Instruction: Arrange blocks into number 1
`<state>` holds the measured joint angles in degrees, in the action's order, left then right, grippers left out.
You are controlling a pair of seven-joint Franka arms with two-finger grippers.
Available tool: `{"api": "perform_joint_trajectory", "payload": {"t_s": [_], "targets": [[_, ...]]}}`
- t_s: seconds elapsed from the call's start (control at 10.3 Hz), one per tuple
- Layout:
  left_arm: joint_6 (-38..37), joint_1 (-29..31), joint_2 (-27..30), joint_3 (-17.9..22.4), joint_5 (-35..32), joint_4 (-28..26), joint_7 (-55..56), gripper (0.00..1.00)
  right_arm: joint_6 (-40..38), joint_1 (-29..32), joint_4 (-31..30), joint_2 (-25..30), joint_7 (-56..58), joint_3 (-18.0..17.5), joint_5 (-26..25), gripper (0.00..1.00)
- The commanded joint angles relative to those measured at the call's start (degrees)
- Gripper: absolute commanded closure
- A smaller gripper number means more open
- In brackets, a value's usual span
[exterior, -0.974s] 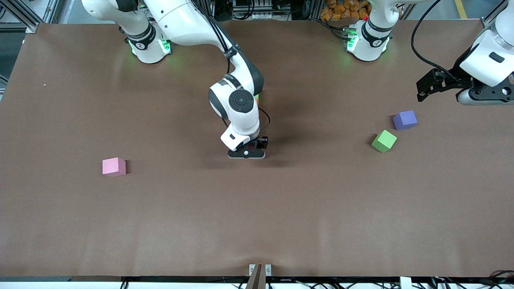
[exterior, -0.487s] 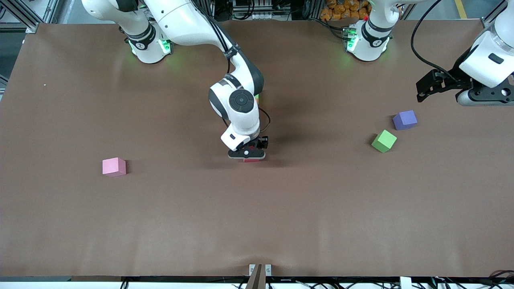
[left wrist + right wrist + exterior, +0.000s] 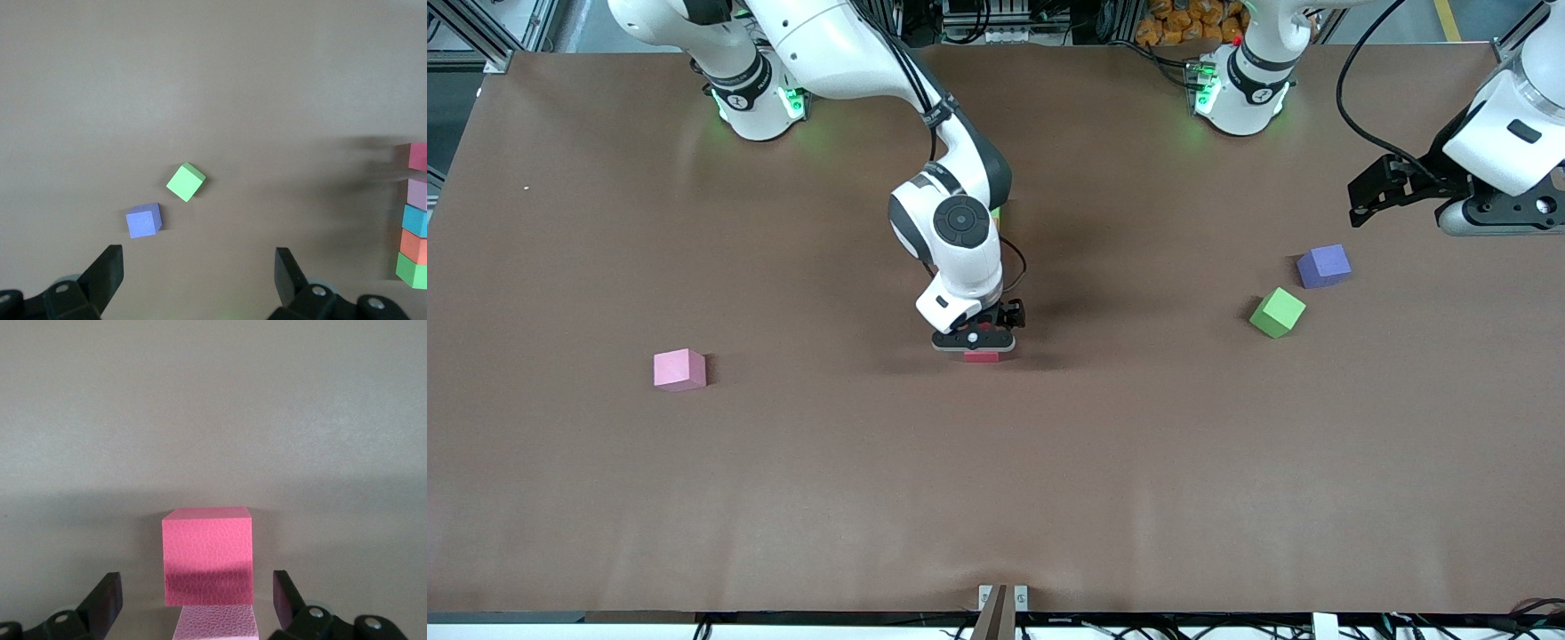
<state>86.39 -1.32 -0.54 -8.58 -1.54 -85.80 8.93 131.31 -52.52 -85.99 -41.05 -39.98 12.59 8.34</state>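
While the red block [image 3: 207, 553] is sitting squarely between the right gripper's [image 3: 197, 603] spread jaws mid-frame, the left gripper [image 3: 197, 270] is waiting open-jawed over the surface [image 3: 1138, 462] near the purple block [image 3: 144, 221].

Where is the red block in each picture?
Front view: the red block peeks out under the right gripper, mid-table.
Left wrist view: it sits at one end of the row of blocks, at the picture's edge.
Right wrist view: it sits between the open fingers.
Shared landmark: the brown table.
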Motion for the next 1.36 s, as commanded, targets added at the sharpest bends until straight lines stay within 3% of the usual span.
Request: {"api": "perform_joint_trajectory", "payload": {"t_s": [0.0, 0.19, 0.29, 0.49, 0.68, 0.78, 1.07, 1.27], "targets": [[-0.96, 0.0, -0.43, 0.14, -0.04, 1.07, 0.03, 0.0, -0.26, 1.97, -10.91, 12.17, 0.6, -1.59, 0.19, 0.0], [-0.96, 0.0, -0.52, 0.14, -0.04, 0.98, 0.03, 0.0, -1.05, 7.58, -17.16, 20.97, 0.51, -5.45, -6.72, 0.0], [-0.96, 0.0, -0.52, 0.14, -0.04, 0.98, 0.03, 0.0, -3.14, 12.83, -18.58, 23.88, 0.69, -9.48, -10.32, 0.0], [-0.96, 0.0, -0.52, 0.14, -0.04, 0.98, 0.03, 0.0, -14.19, 26.78, -18.42, 30.73, 3.39, -19.92, -14.91, 0.0], [-0.88, -0.09, -0.52, 0.14, -0.04, 0.98, 0.03, 0.0, -23.6, 42.51, -17.55, 37.5, 9.2, -31.52, -14.93, 0.0], [-0.88, -0.09, -0.52, 0.14, -0.04, 0.98, 0.03, 0.0, -27.47, 45.98, -16.5, 40.66, 9.48, -33.49, -14.93, 0.0], [-0.96, -0.18, -0.52, 0.14, 0.05, 0.9, 0.12, 0.0, -37.68, 46.46, -9.31, 44.03, 10.01, -33.16, -14.93, 0.0], [-0.96, -0.35, -0.52, 0.05, -0.04, 0.72, 1.61, 0.0, -39.9, 45.85, -7.09, 44.91, 12.63, -31.32, -14.31, 0.0]]}}
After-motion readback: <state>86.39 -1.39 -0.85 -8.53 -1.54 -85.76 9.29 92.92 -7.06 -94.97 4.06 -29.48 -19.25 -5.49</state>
